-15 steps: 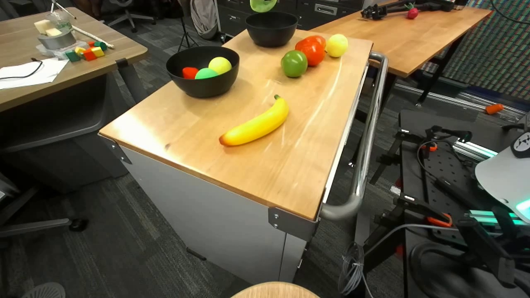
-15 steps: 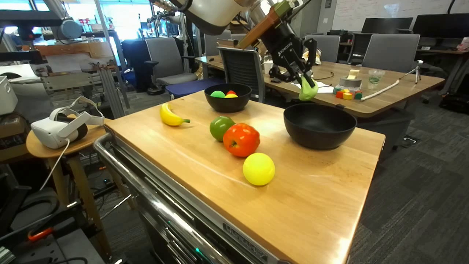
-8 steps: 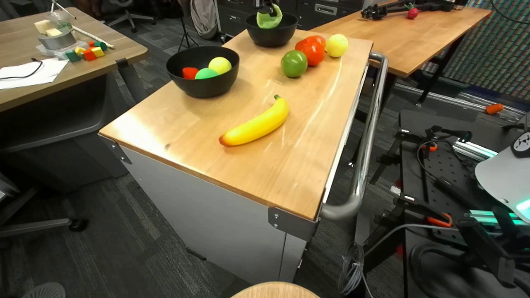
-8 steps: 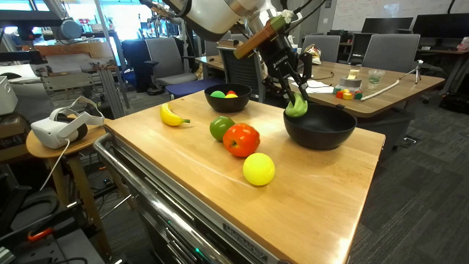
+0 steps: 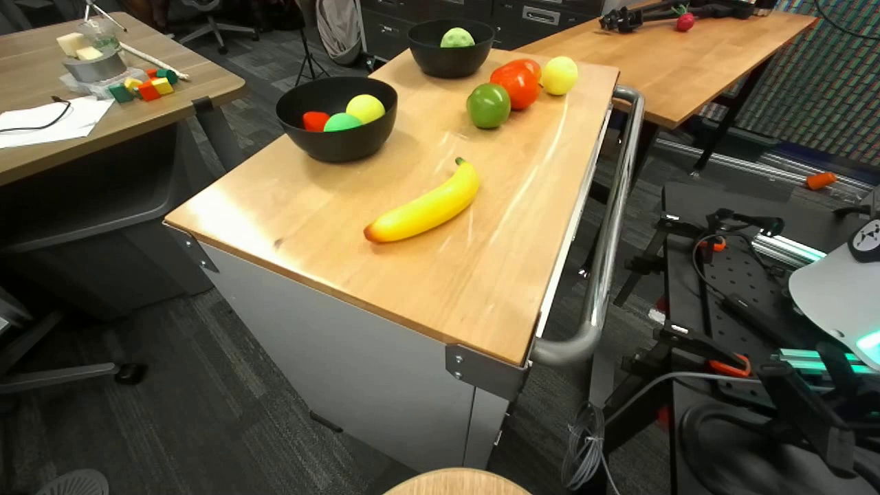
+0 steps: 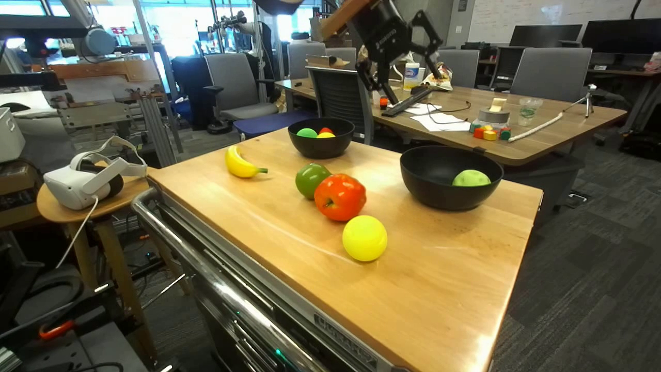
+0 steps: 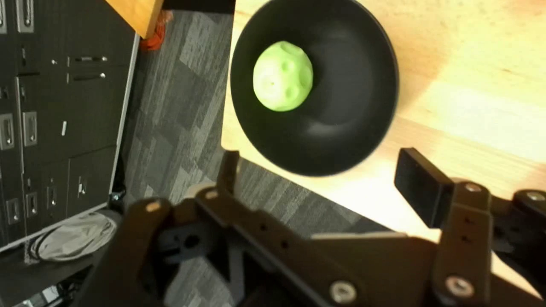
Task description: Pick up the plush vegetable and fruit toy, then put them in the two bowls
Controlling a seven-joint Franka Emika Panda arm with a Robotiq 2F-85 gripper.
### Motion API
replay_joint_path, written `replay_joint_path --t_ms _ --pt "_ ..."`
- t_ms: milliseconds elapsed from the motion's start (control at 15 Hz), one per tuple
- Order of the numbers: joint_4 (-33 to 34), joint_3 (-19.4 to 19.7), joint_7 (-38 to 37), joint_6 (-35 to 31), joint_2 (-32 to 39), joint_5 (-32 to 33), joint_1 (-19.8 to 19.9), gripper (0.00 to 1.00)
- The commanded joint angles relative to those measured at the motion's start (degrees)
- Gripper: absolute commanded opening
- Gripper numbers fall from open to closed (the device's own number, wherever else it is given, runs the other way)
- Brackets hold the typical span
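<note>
Claw (image 7: pixel 325 178) spread, seemingly clear of bowl (image 7: pixel 349 91).

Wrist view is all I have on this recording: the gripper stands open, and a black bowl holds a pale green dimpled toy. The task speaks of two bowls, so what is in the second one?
Observer: In both exterior views, the second bowl holds a red piece, a green piece and a yellow piece.
Operator: I see only part of the tabletop. Is any toy lying loose on it?
Observer: Yes, a banana, a dark green toy, a red toy and a yellow ball, all outside the bowls.
</note>
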State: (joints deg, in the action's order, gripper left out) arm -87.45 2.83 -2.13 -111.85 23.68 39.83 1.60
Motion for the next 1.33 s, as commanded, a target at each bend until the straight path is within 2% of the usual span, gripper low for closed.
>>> replay_joint_path --t_ms 0,200,333,400,533,667,733,1000,1200,1267 --pt "-6.94 -2.32 2.34 -5.04 -10.33 -6.33 -0.53 1.0" --pt "-14.84 -3.47 -1.46 -10.14 -16.05 -14.84 -1.11 1.0" --pt "-21.41 -4.13 -2.18 -16.13 -18.72 -20.71 -1.4 0.99" --pt "-13.28 -3.17 -0.6 -9.89 -14.3 -17.22 -2.03 0.99" --pt "-18.17 -3.58 -1.45 -13.5 -16.08 -19.33 -2.07 1.0" --pt "-19.66 -3.61 -1.83 -14.42 -16.59 -19.42 -2.06 1.0" --pt "-19.33 -3.89 -3.15 -13.59 -16.5 -20.27 -2.41 1.0" --pt "-25.31 -4.39 -6.7 -9.4 -20.95 -17.25 -4.26 1.0" --pt "-31.98 -4.83 -8.71 -9.38 -24.86 -16.8 -5.09 1.0" --pt "-34.66 -4.9 -9.19 -11.31 -26.09 -16.02 -5.08 1.0"
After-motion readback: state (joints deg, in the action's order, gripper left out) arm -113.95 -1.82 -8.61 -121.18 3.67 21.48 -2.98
